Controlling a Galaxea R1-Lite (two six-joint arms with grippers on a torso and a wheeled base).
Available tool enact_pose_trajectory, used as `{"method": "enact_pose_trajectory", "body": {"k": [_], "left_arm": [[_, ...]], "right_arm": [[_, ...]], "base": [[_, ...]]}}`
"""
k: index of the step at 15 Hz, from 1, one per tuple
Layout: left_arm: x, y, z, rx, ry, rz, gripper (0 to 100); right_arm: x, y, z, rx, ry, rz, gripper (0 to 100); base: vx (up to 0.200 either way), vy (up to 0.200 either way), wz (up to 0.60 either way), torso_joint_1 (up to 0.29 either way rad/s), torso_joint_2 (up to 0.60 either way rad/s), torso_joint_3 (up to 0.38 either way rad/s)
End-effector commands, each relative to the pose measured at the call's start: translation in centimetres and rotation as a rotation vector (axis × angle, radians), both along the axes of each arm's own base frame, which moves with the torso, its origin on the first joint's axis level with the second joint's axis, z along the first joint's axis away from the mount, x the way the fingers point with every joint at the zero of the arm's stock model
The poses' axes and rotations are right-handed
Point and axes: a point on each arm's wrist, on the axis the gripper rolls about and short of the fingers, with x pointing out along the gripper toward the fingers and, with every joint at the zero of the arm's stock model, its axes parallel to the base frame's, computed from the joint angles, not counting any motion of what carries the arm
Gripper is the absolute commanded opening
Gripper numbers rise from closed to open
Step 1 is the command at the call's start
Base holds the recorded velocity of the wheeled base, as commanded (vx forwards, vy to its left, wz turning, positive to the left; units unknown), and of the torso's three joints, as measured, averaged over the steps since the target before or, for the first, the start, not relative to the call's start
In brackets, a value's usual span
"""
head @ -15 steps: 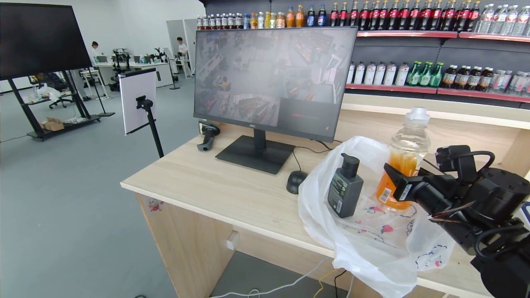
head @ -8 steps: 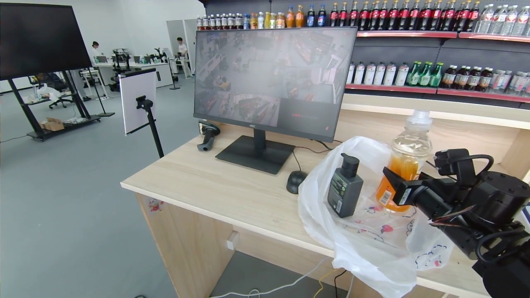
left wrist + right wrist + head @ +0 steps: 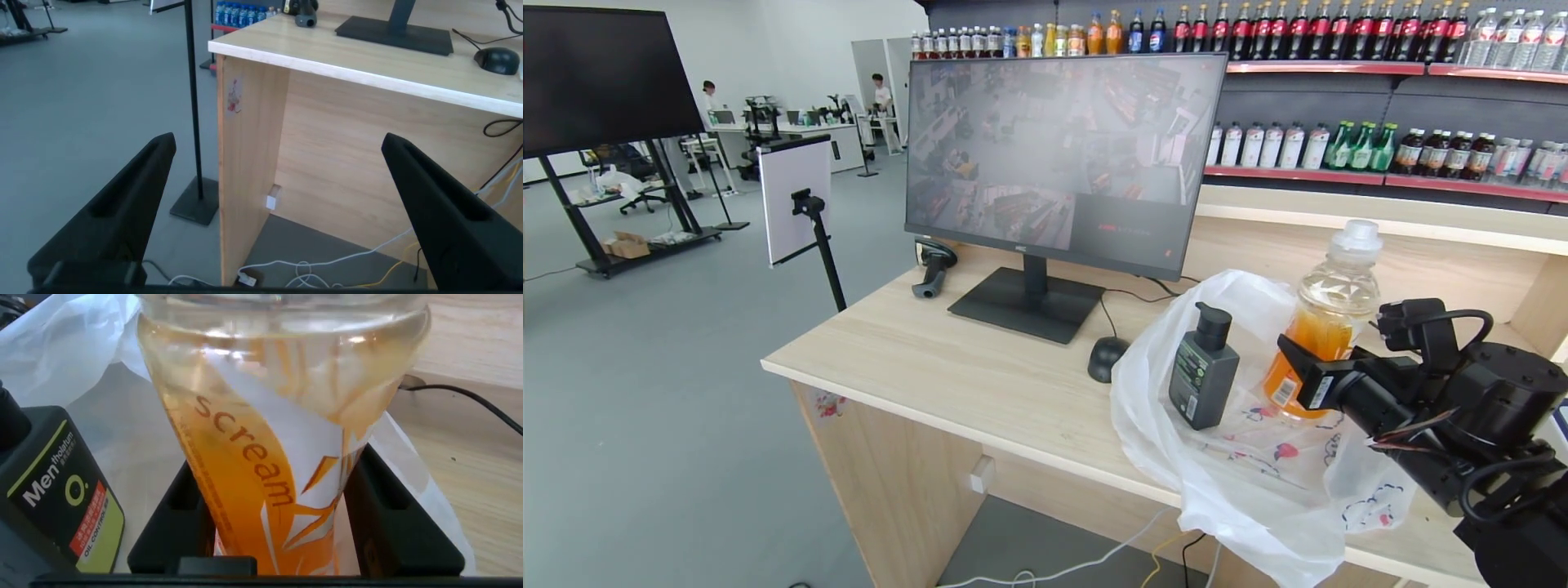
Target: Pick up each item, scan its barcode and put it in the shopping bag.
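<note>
My right gripper (image 3: 1307, 361) is shut on an orange drink bottle (image 3: 1327, 310) with a white cap, holding it low over the white plastic shopping bag (image 3: 1258, 498) at the desk's right end. In the right wrist view the bottle (image 3: 278, 457) sits between the two black fingers (image 3: 167, 518). A dark grey pump bottle (image 3: 1203, 371) stands upright on the bag just left of it, also seen in the right wrist view as the grey bottle (image 3: 49, 490). My left gripper (image 3: 278, 204) hangs open low beside the desk, holding nothing. A black barcode scanner (image 3: 933, 268) rests at the desk's far left.
A monitor (image 3: 1054, 155) stands mid-desk with a black mouse (image 3: 1106, 358) and cables in front of it. The light wood desk (image 3: 947, 359) has bare room left of the bag. Shelves of bottles (image 3: 1339, 147) line the back wall. A pole stand (image 3: 821, 245) stands on the floor at the left.
My right gripper has carried the orange bottle slightly to the right and downward, leaning it a little. The pump bottle and bag have stayed put.
</note>
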Motion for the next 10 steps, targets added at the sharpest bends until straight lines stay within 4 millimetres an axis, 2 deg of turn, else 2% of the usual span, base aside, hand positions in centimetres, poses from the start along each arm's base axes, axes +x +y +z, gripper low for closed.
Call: {"method": "enact_pose_trajectory", "body": {"k": [1,5,6,10], "left_arm": [[0.0,0.0,0.0,0.0,-0.001,0.0,100],[0.0,0.0,0.0,0.0,-0.001,0.0,100],[0.0,0.0,0.0,0.0,-0.001,0.0,100],[0.0,0.0,0.0,0.0,-0.001,0.0,100]], "right_arm": [[-0.11,0.02,-0.35,-0.003,0.017,0.002,0],[-0.07,0.07,-0.48,-0.004,0.022,0.003,0],[-0.07,0.07,-0.48,-0.004,0.022,0.003,100],[-0.65,-0.04,-0.02,-0.004,0.011,0.003,100]], "base": [[0.0,0.0,0.0,0.0,0.0,0.0],[0.0,0.0,0.0,0.0,0.0,0.0],[0.0,0.0,0.0,0.0,0.0,0.0],[0.0,0.0,0.0,0.0,0.0,0.0]]}}
